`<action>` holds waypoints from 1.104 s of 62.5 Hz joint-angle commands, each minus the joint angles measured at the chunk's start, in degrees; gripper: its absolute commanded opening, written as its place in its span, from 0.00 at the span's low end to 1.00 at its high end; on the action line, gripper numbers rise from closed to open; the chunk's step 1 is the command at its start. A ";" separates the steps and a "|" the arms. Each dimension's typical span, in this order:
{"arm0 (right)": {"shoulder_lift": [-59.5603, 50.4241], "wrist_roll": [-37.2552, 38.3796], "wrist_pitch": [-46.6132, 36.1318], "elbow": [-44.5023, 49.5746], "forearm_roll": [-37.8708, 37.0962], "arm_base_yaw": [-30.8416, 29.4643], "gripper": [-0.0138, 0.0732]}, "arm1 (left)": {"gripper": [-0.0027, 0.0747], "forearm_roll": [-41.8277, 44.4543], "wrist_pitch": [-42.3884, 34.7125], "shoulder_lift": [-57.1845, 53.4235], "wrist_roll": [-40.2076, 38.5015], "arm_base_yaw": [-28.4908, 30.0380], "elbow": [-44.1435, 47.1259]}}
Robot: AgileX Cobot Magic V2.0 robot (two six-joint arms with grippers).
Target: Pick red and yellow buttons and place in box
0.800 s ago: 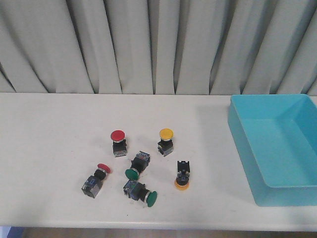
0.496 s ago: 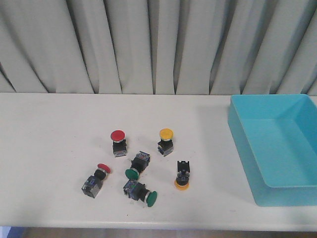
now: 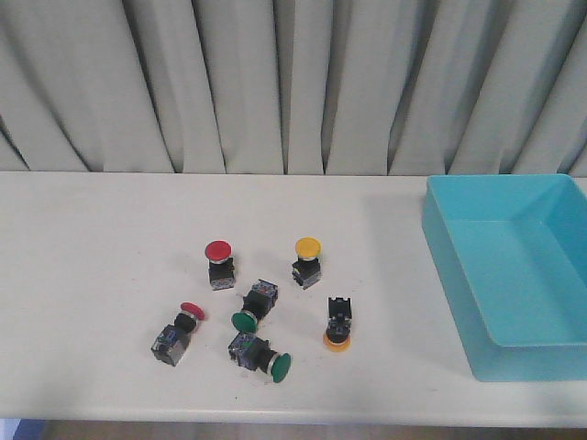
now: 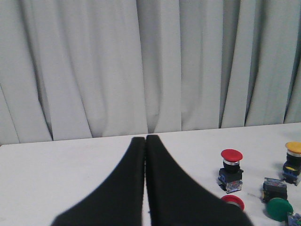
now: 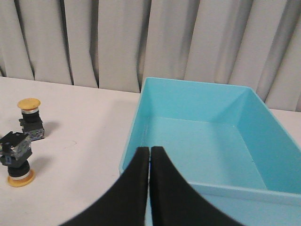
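Observation:
On the white table an upright red button and an upright yellow button stand side by side. A second red button lies on its side and a second yellow button stands cap-down. The turquoise box sits at the right, empty. Neither gripper shows in the front view. My left gripper is shut and empty, with the red buttons off to its side. My right gripper is shut and empty, before the box's near wall, with the yellow buttons off to its side.
Two green-capped switches lie on their sides among the buttons. A grey curtain hangs behind the table. The table's front edge runs close below the buttons.

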 commanded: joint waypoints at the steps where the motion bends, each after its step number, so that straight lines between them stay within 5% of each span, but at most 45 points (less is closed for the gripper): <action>1: -0.59 -0.07 -4.13 0.38 -0.22 -0.44 0.16 | 0.03 -0.38 -4.46 -0.83 -0.34 -0.34 2.11; 15: -0.59 -2.33 -9.19 0.26 -2.39 -0.44 0.16 | 0.03 0.25 -6.13 -0.83 0.65 -0.27 2.11; 27: 0.98 2.35 -49.75 -7.29 4.15 -0.44 0.16 | 0.03 -0.03 -25.68 0.03 5.63 -0.11 -3.96; 30: 3.96 0.95 -52.00 -12.67 5.25 -0.44 0.16 | 0.03 -0.03 -27.45 2.19 8.02 -0.11 -8.29; 38: 18.72 -9.04 -39.25 -31.77 1.43 -0.44 0.16 | 0.03 -0.03 -23.64 16.05 13.61 -0.11 -24.38; 48: 37.10 -7.17 -9.41 -47.26 1.44 0.42 0.16 | 0.03 -0.45 -7.13 33.96 11.22 -0.16 -39.04; 69: 53.55 -4.23 -6.18 -48.37 4.60 5.77 0.16 | 0.03 -0.45 -7.06 51.30 10.47 -1.35 -42.02</action>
